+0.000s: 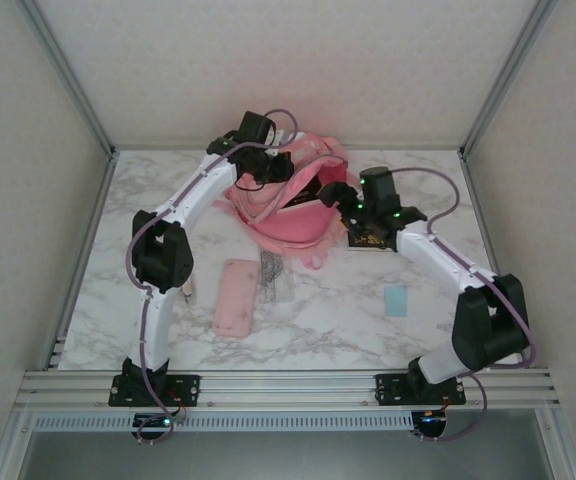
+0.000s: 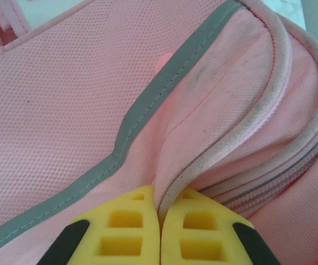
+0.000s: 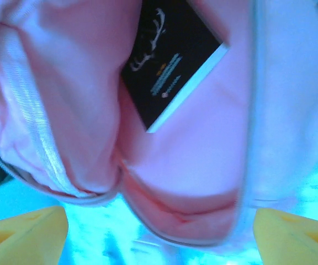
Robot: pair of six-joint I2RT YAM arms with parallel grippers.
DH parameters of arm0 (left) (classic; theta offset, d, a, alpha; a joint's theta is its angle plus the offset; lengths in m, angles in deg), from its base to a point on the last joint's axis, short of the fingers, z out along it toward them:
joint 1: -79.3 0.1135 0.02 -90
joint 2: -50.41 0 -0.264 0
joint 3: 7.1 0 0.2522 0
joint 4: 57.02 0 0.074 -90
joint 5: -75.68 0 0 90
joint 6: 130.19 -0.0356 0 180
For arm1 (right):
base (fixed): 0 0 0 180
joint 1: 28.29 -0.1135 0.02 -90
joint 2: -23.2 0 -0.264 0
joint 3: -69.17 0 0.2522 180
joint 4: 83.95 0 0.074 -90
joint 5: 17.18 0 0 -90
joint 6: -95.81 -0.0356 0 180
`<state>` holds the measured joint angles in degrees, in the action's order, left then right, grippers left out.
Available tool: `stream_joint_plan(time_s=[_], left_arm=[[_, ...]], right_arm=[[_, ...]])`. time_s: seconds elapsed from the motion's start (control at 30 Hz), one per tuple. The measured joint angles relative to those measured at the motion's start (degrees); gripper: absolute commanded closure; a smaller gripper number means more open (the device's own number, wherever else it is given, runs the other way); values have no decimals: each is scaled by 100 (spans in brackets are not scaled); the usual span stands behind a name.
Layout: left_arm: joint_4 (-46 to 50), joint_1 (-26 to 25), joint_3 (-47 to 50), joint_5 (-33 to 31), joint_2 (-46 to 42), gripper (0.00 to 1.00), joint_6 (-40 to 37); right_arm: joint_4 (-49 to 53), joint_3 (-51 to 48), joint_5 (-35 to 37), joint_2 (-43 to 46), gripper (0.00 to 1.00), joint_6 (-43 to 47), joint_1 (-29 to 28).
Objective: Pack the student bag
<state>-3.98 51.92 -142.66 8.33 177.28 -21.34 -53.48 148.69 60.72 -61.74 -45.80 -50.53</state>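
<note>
Leave alone for now the pale blue card, the flat pink pencil case and the ruler, all lying apart on the marble table nearest the arm bases. Farther in, mind the right gripper, its yellow fingers spread wide and empty, hovering at the mouth of the student bag, slumped mid-table toward the back. Judging from the black book lying loose and tilted against the pink lining, treat the step in hand as reaching in to grasp it. Move the open fingers straight in along the line of entry, without sweeping sideways, so as not to snag the zip edge or drag the lining and shift the book. Check for the book sitting deep between the fingers rather than at the tips, and nudge lower if at the tips. At the far side, hold firm with the left gripper, pads shut tight on a fold of the piped rim, lifting just enough to hold the mouth agape. Avoid pulling harder, to avoid losing the soft fabric or skidding the whole bag.
</note>
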Motion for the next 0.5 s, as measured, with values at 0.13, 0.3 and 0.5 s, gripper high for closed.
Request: stream_joint_plan(time_s=[0.13,0.3,0.5], left_arm=[[-243,-13,549,-173,-280,100,-103],[-328,-13,1154,-758,-647,100,-409],[-55,44,1211,-1648,-754,85,-868]], right_arm=[[1237,533,254,59,13,1733,544],[2153,557,1051,76,11,2983,1099],[2463,511,1611,44,8,3401,1709]])
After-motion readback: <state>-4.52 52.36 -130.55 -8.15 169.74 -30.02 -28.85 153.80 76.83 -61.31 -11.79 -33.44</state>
